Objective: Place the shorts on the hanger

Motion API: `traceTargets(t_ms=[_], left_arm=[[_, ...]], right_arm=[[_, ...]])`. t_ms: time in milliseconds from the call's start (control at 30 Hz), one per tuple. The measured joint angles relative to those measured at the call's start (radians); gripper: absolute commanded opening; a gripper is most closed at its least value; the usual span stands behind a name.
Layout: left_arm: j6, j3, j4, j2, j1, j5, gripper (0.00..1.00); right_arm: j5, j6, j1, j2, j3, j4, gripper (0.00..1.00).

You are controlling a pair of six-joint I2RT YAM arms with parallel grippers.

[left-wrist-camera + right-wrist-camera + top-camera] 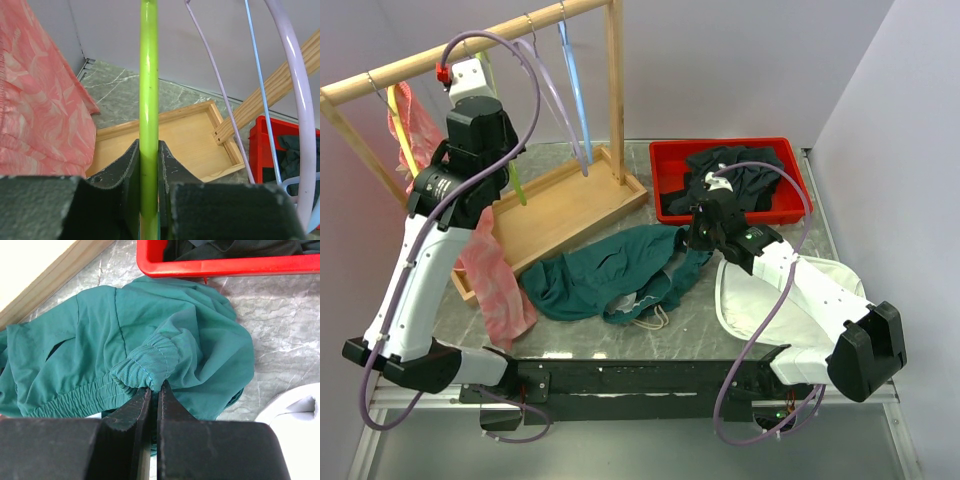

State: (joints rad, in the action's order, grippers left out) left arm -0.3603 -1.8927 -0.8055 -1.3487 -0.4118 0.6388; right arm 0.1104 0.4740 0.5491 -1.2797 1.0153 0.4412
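**A:** What is in the red bin [661, 178]?

**B:** A crumpled black garment [740, 178], heaped well inside the walls. Left of the bin is the wooden tray [570, 205]. The rack's posts stand in it, and a pink garment [498, 275] drapes over its near left corner.

**A:** And the shorts [605, 278]?

**B:** They lie on the table [580, 335] in front of the tray and bin. Their long axis runs left to right, with the waistband and drawstring [656, 318] along the near edge. The right gripper [155, 389] is pinched nearly closed on a gathered fold of waistband at their right end.

**A:** The hanger [148, 95]?

**B:** It is up by the rack. The left gripper [148, 147] has its jaws pressed against both sides of the green bar. In the wrist view the bar runs straight up; from above it slants down over the tray.
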Motion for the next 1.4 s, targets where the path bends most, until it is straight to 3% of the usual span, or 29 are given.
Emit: traceTargets(t_ms=[500, 933, 1400], left_arm=[[0.036, -0.002, 0.015, 0.103, 0.000, -0.050, 0.01], [0.033, 0.168, 0.002, 0.317, 0.000, -0.141, 0.01], [0.037, 0.307, -0.122, 0.626, 0.000, -0.294, 0.01]], right_arm=[[0.000, 0.000, 0.000, 0.000, 0.000, 0.000, 0.00], [0.000, 0.000, 0.000, 0.000, 0.000, 0.000, 0.00], [0.009, 0.000, 0.000, 0.000, 0.000, 0.002, 0.00]])
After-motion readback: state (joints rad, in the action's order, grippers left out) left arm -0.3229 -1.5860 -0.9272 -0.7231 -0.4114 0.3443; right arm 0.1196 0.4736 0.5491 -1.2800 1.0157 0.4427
